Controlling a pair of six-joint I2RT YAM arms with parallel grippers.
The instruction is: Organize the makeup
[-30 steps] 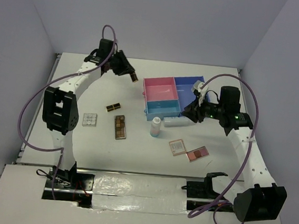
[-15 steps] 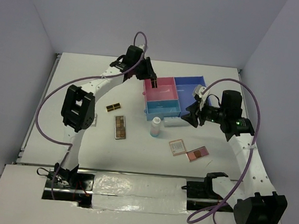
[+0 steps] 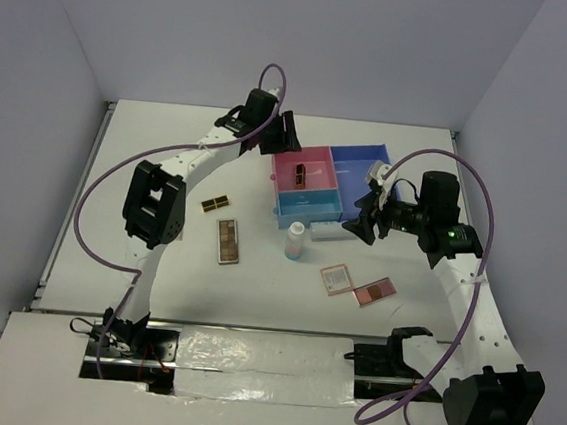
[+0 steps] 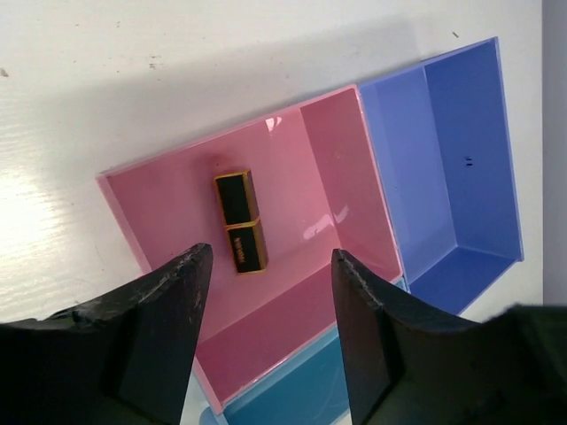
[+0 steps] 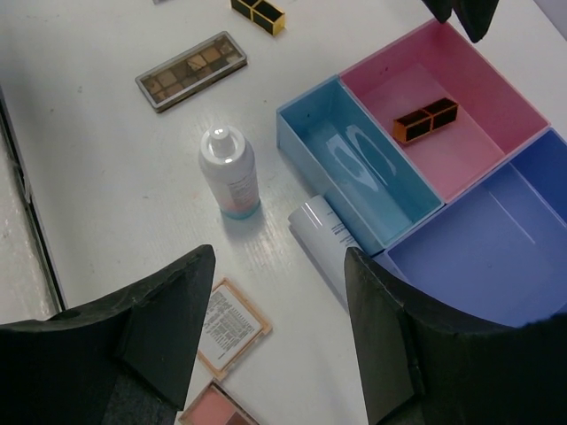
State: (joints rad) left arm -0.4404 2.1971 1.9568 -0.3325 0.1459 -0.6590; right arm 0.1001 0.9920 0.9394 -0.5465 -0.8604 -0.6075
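My left gripper [image 3: 288,141] is open and empty above the tray's pink compartment [image 3: 318,166]. A black-gold piece [image 3: 300,174] lies in that compartment, also in the left wrist view [image 4: 240,221], just beyond the open gripper [image 4: 270,257]. A second black-gold piece [image 3: 215,203] and the long brown palette [image 3: 228,240] lie on the table. My right gripper [image 3: 368,221] is open and empty over a whitish bottle lying on its side [image 5: 323,235]. The other bottle [image 5: 229,173] stands upright. Two square compacts [image 3: 336,278] [image 3: 374,292] lie nearer. The white grid palette is hidden behind my left arm.
The pink-and-blue compartment tray [image 3: 360,165] stands at the back centre, with its dark blue [image 4: 461,159] and light blue [image 5: 354,168] compartments bare. Grey walls close in the table on three sides. My left arm's elbow [image 3: 152,205] hangs over the left part of the table.
My left gripper carried a black-gold piece from the back left to over the pink compartment and let it go; the piece now lies there. My right arm barely moved.
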